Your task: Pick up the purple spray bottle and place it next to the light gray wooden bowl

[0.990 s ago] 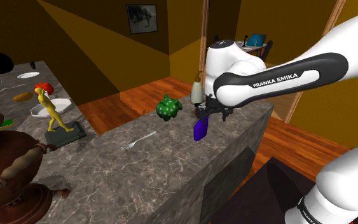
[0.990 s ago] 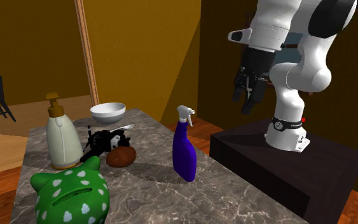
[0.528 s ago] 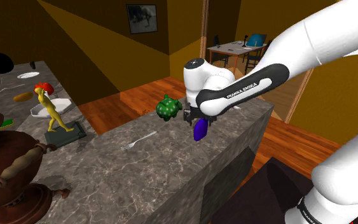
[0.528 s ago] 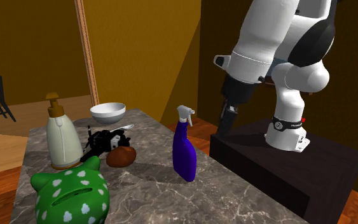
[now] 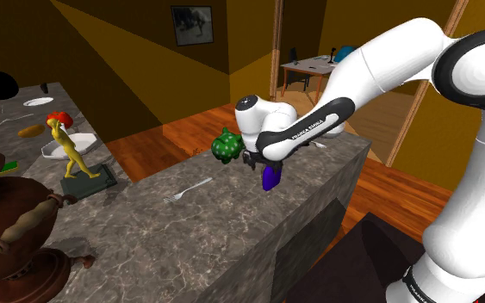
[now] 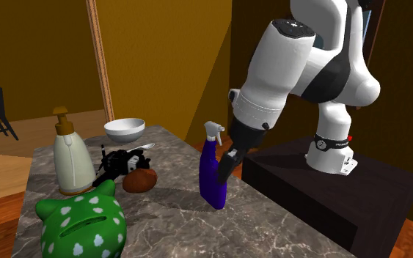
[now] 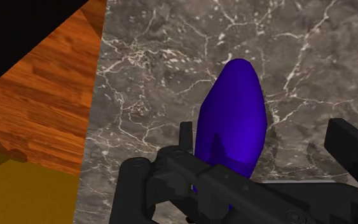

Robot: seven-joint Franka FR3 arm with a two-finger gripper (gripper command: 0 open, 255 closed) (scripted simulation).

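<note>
The purple spray bottle point(image 6: 211, 179) with a white trigger head stands upright on the marble counter point(image 6: 168, 220), near the edge on the arm's side. My black gripper point(image 6: 225, 167) has come down beside it, level with the bottle's body. In the wrist view the bottle point(image 7: 231, 124) lies between my fingers, close to one finger point(image 7: 185, 132) and apart from the other; the gripper point(image 7: 267, 133) is open. In the shoulder view the bottle point(image 5: 270, 176) shows just below the gripper point(image 5: 257, 160). The pale bowl point(image 6: 124, 130) sits at the counter's far end.
A green white-spotted piggy bank point(image 6: 80, 220), a cream soap dispenser point(image 6: 71, 157), a brown lump point(image 6: 140, 180) and a black-and-white toy point(image 6: 122, 159) stand on the same counter. A fork point(image 5: 189, 189) lies mid-counter. A yellow figurine point(image 5: 72, 155) and a brown urn point(image 5: 16, 232) stand further along.
The arm has swung down and toward the bottle; the gripper, earlier high above the stand, now sits low around the bottle. The bottle has not moved.
</note>
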